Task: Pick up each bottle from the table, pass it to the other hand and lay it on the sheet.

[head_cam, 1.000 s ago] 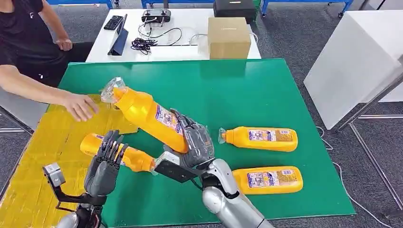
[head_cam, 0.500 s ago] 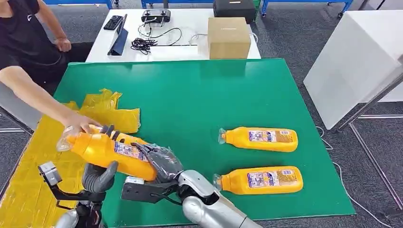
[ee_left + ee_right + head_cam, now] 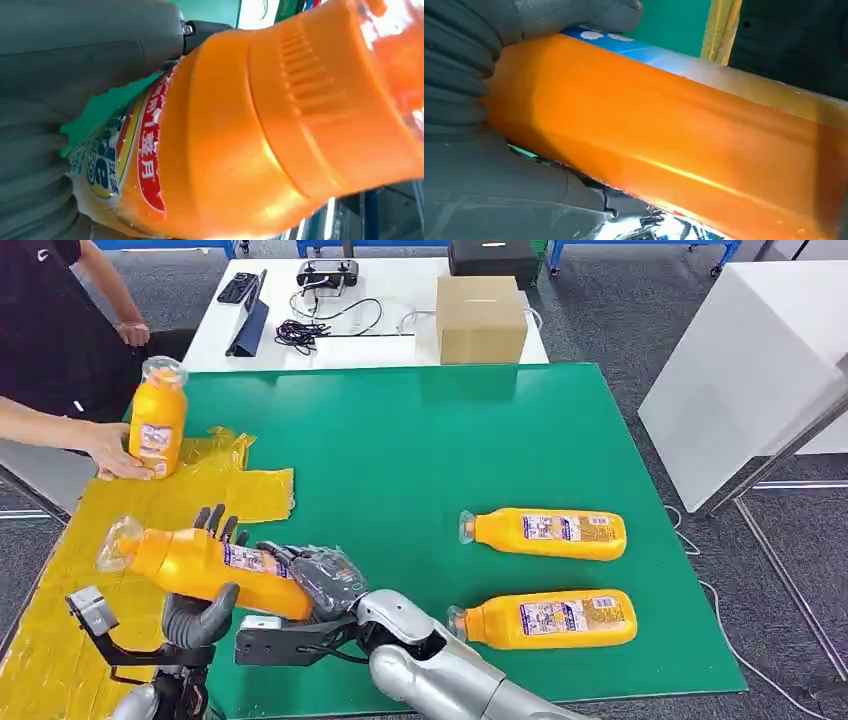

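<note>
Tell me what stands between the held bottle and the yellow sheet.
Nothing visible. The bottle sits in both the left hand and the right hand, its cap end already over the yellow sheet. The person's hand holds another bottle at the far end.

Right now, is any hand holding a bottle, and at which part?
Both robot hands hold one orange bottle: the left hand near the middle of its body, the right hand at its bottom end.

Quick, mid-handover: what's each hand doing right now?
Left hand: holding the orange bottle near its neck end.
Right hand: holding the same bottle at its base end.
</note>
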